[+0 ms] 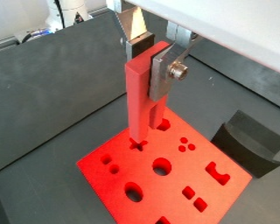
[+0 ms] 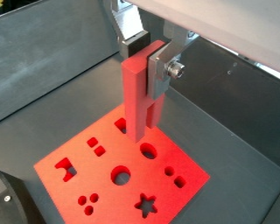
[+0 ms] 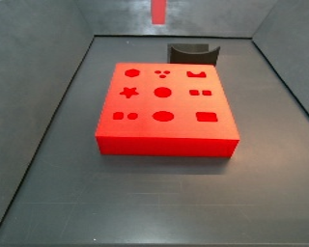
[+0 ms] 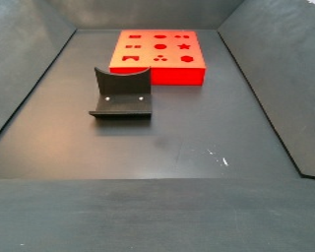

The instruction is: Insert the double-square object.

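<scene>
My gripper (image 1: 152, 57) shows in both wrist views (image 2: 150, 57) and is shut on the double-square object (image 1: 140, 96), a long slim red peg that hangs upright from the fingers (image 2: 137, 96). Below it lies the big flat red block (image 1: 113, 179) with several shaped holes (image 2: 184, 175). The peg's lower end is above the block and apart from it. In a side view only the peg's lower end (image 3: 158, 10) shows, high over the far end of the block (image 3: 164, 140); the gripper is out of that view. Another side view shows the block (image 4: 160, 71) but neither peg nor gripper.
The dark fixture (image 3: 193, 50) stands on the grey floor beside the block, and shows in both wrist views (image 1: 250, 144) (image 2: 14, 201) and in a side view (image 4: 121, 96). Grey walls (image 3: 54, 106) slope up around the floor.
</scene>
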